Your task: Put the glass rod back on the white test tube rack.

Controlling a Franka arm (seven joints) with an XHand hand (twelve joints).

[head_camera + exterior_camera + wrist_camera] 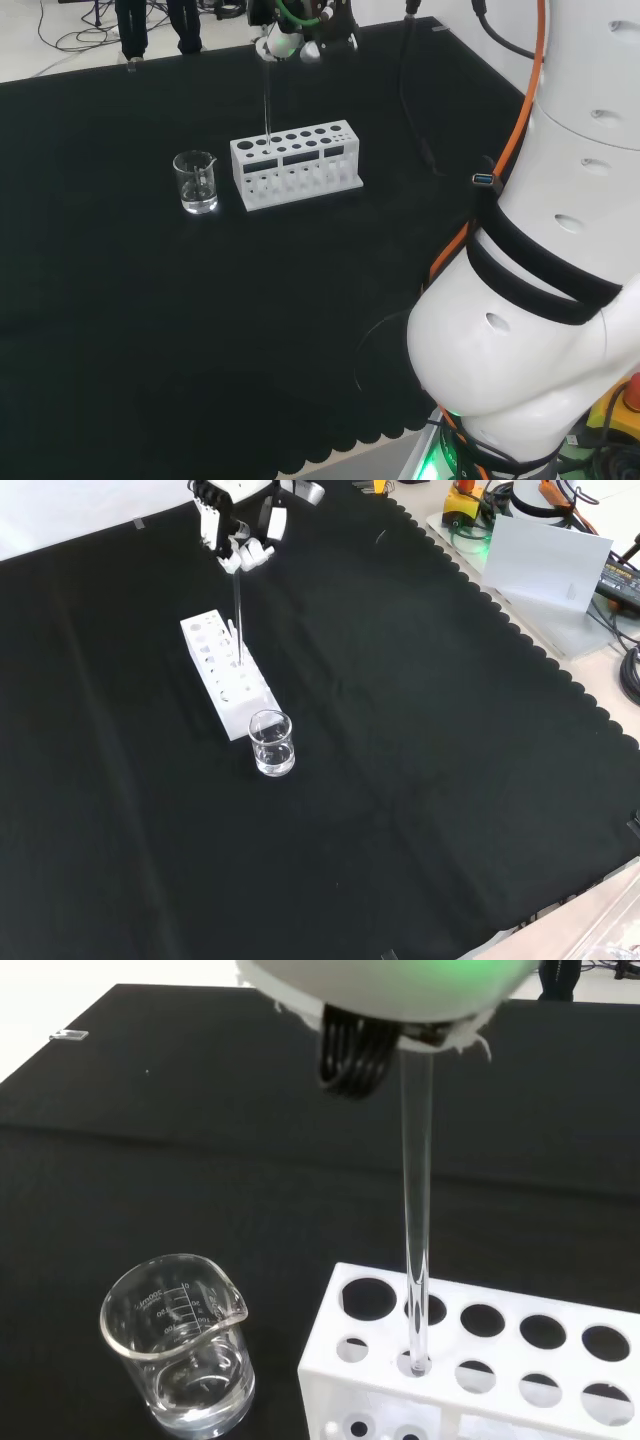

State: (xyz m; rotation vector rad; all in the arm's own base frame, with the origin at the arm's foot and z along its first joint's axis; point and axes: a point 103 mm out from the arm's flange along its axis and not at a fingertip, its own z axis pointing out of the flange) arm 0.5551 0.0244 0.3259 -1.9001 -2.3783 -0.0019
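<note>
The white test tube rack (296, 162) (226, 677) (500, 1380) stands on the black cloth. A clear glass rod (266, 105) (238, 615) (416, 1230) hangs upright over it. Its lower end sits in a hole near the rack's beaker end, second hole of the near row in the wrist view. The hand (291, 40) (238, 535) (400, 985) is above the rack, its fingers curled and pinching the rod's top end.
A small glass beaker (196, 182) (271, 743) (181, 1355) with a little clear liquid stands just off the rack's end. The arm's white links (545, 280) fill the head view's right. Equipment lies beyond the cloth's scalloped edge (520, 630).
</note>
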